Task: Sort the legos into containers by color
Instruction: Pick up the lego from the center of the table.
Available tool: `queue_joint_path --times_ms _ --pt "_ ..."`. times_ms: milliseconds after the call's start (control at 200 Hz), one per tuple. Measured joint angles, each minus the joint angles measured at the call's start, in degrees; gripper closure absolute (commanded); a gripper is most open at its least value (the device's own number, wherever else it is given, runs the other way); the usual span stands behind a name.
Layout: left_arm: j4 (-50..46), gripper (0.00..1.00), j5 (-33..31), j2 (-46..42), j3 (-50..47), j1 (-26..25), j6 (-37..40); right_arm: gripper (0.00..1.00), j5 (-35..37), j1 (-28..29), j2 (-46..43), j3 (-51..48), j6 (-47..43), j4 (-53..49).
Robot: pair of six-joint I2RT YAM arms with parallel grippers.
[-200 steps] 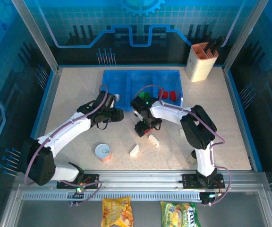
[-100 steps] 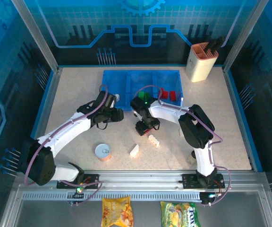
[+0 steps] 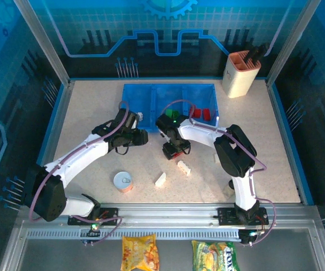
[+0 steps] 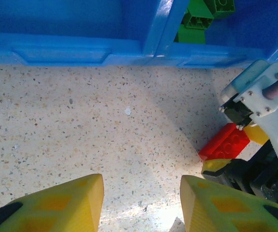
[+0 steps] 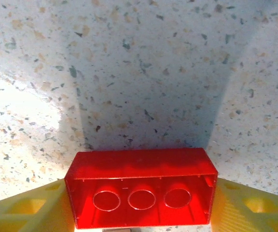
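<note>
In the right wrist view my right gripper is closing on a red lego, one yellow finger at each short end, just above the speckled table. From above, this gripper sits just in front of the blue three-compartment tray. My left gripper hovers open to its left, nothing between its fingers. The left wrist view catches the same red lego at the right. Green legos lie in the middle compartment and red ones in the right one. Three white legos lie on the table.
A round tin can stands at the front left. A beige knife block stands at the back right corner. Two snack bags lie past the near rail. The tray's front wall runs close ahead of the left gripper.
The right gripper's jaws have started closing on the red lego and it has shifted slightly towards the tray. The left arm has stayed still.
</note>
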Motion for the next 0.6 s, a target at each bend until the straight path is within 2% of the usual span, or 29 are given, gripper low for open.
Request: queue_joint_path --times_ms 145,600 --pt "0.2 0.53 0.0 0.4 0.1 0.0 0.0 0.35 -0.9 -2.8 -3.0 -2.6 2.0 0.5" --pt "1.2 0.53 1.5 2.3 1.4 0.0 0.0 0.39 -3.1 -16.8 -14.1 -8.8 6.2 1.5"
